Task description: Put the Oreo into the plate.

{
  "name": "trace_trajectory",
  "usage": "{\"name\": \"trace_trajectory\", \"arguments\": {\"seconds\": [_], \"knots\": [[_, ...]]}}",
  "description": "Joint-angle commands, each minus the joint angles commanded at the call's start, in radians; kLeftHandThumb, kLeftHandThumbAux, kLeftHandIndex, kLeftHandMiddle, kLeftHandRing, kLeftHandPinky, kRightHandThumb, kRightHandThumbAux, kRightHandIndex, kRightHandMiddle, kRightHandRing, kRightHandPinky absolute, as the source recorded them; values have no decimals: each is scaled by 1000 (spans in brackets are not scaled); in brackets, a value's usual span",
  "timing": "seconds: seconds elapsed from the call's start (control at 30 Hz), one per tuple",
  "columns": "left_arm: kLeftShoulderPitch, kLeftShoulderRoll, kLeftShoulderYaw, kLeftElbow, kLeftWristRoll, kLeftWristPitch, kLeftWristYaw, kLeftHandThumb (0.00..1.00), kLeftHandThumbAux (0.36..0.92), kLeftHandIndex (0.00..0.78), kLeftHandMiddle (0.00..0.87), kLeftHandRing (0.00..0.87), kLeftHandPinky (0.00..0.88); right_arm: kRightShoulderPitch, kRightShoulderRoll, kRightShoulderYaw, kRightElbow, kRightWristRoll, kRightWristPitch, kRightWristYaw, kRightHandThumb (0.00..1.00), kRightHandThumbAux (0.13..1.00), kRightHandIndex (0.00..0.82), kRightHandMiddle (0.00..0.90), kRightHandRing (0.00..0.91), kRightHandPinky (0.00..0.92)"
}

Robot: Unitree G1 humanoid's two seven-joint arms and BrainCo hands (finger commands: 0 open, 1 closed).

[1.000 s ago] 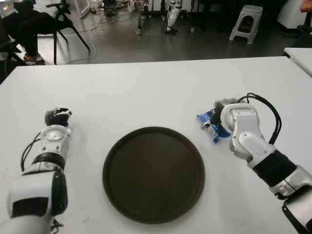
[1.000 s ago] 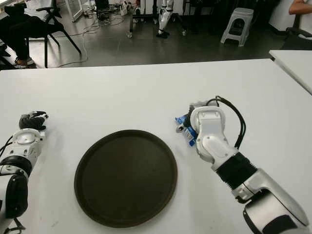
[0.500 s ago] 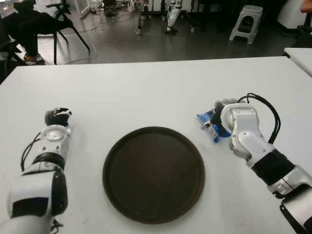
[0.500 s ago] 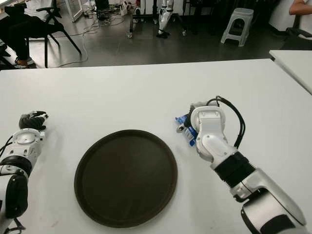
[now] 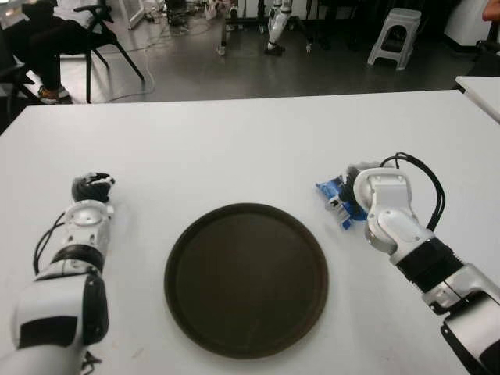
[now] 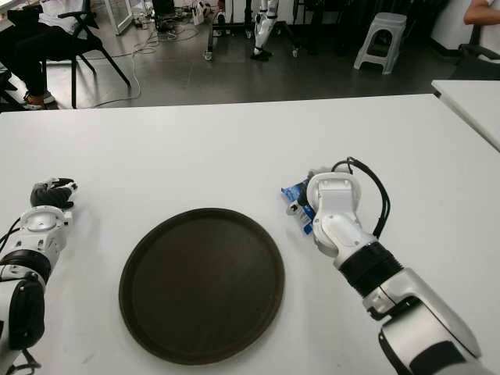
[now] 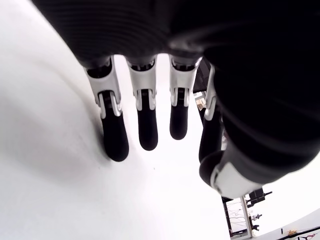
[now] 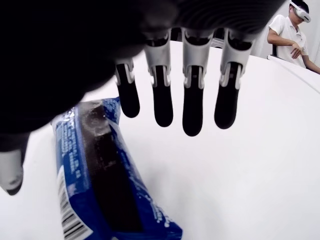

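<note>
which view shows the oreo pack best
The right wrist view: the Oreo pack lies large at its lower left, under the right hand's open, unclosed fingers. Both eye views show only a blue sliver beside that hand, right of the plate. The left wrist view misses it.

Bright, even indoor light

The white table (image 5: 234,148) glares almost featureless; the plate (image 5: 245,279) shows a faint sheen. Shadows are soft. Both wrist views are strongly distorted, with dark, blurred near parts and blown-out backgrounds.
</note>
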Motion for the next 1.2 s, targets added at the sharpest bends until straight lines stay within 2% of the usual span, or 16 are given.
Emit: {"name": "trace_trajectory", "arguments": {"seconds": [0.1, 0.13, 0.23, 0.3, 0.33, 0.53, 0.73, 0.87, 1.03, 1.2], "knots": [[0, 0, -1, 0, 1, -1, -1, 677, 724, 399, 193, 204, 223, -3, 8, -7, 20, 7, -3, -30, 0, 513, 287, 364, 337, 397], [0, 0, -1, 0, 0, -1, -1, 677, 724, 398, 189, 200, 219, -5, 11, -8, 25, 9, -4, -37, 0, 540, 308, 408, 381, 446], [0, 0, 1, -1, -2, 0, -3, 677, 724, 398, 182, 195, 214, -19, 22, -20, 87, 33, -28, -87, 0, 576, 334, 447, 439, 504], [-1, 0, 3, -1, -4, 2, -2, 676, 725, 398, 181, 196, 218, -26, 30, -26, 119, 47, -36, -115, 0, 584, 346, 460, 471, 534], [-2, 0, 4, -1, -5, 3, -2, 676, 725, 398, 182, 200, 226, -29, 34, -29, 131, 52, -37, -125, 0, 587, 365, 508, 530, 584], [-2, 0, 12, -1, -13, 6, -5, 675, 724, 398, 183, 201, 233, -42, 46, -29, 171, 74, -38, -160, 0, 569, 391, 604, 630, 671], [-2, -1, 14, 0, -16, 8, -2, 676, 723, 398, 184, 198, 226, -56, 57, -29, 213, 93, -46, -184, 0, 636, 435, 731, 772, 794], [-1, 0, 6, 0, -10, 7, 3, 675, 724, 398, 181, 195, 217, -61, 59, -26, 228, 104, -54, -198, 0, 657, 450, 761, 804, 813], [-1, 2, -2, 0, -5, 7, 1, 675, 724, 398, 186, 205, 225, -67, 59, -18, 246, 114, -65, -207, 0, 624, 482, 777, 821, 834], [-1, 1, -3, 0, -7, 5, -3, 676, 724, 398, 193, 212, 233, -73, 63, -12, 259, 118, -68, -205, 0, 635, 480, 768, 814, 824]]}}
